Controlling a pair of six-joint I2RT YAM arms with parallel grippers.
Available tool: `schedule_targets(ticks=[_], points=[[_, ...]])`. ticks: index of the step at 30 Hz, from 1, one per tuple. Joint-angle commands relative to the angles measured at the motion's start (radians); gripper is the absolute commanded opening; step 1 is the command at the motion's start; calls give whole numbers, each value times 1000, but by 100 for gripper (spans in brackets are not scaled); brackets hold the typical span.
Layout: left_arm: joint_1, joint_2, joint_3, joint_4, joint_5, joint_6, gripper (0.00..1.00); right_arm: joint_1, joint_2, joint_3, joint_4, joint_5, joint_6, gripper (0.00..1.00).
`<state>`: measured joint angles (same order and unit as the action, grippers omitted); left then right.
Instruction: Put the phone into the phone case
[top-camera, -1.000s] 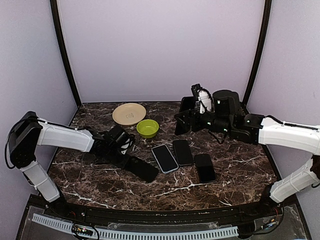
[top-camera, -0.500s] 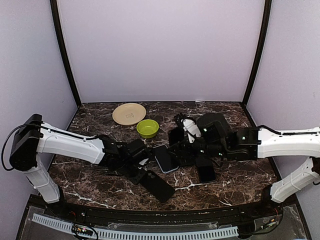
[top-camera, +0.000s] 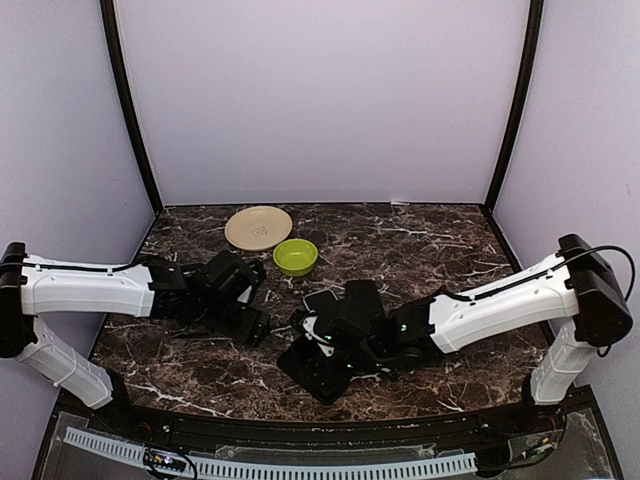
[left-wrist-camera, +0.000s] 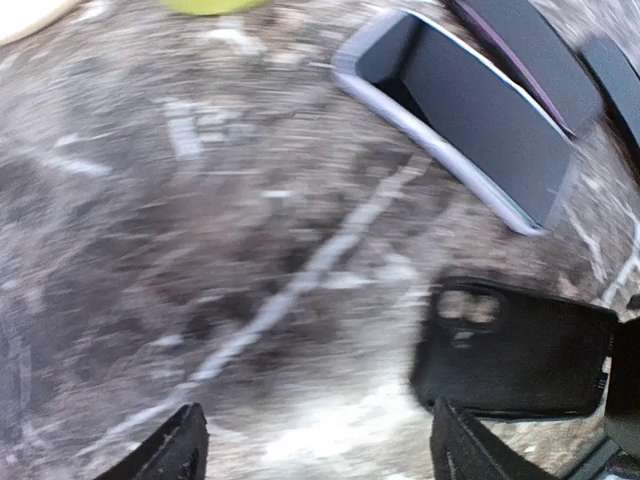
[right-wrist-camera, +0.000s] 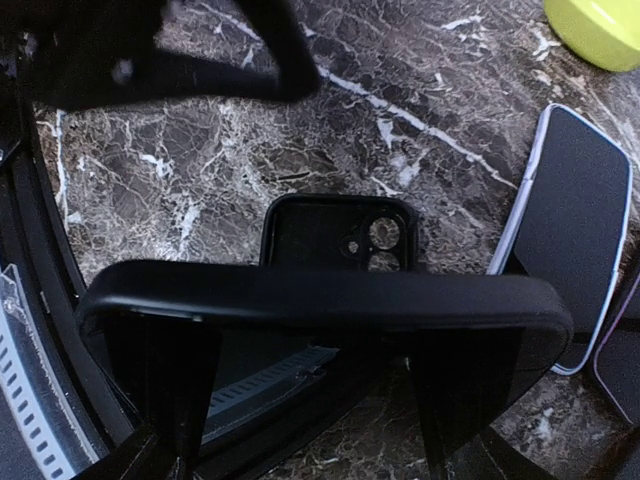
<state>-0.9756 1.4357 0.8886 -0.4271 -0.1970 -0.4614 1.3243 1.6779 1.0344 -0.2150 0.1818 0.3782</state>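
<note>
Reaching in from 9 o'clock in the overhead view, the left arm lies low over the marble table. The left gripper hangs with its fingers spread wide and nothing between them. Up at 11 o'clock sit a tan plate and, just beside it toward the centre, a green bowl. Near the middle lies another phone, pale lavender at the rim with a dark screen. A further dark handset lies just beside it. At 6 o'clock of that phone, apart from it, the phone case, a black shell, rests flat with its camera cutout showing. Directly above that shell hovers the right gripper, its fingers set wide and pinching the phone edge-on across them. The right arm stretches in from 3 o'clock.
</note>
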Motion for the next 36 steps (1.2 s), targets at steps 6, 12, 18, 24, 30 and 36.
schedule_targets(ticks=[6, 12, 18, 24, 30, 36], points=[[64, -111, -105, 22, -14, -36, 83, 31, 111, 159, -51, 73, -7, 20], [64, -71, -91, 33, 9, -15, 83, 31, 147, 194, -113, 103, -10, 18], [65, -61, -90, 39, 10, -2, 84, 32, 157, 169, -160, 82, 43, 18], [65, -45, -89, 39, 15, 7, 84, 32, 189, 149, -206, 62, 54, 17], [66, -40, -80, 37, 12, 15, 84, 32, 187, 170, -269, 60, 20, 16], [64, -35, -83, 30, 6, 15, 84, 29, 258, 173, -299, 27, 84, 38]])
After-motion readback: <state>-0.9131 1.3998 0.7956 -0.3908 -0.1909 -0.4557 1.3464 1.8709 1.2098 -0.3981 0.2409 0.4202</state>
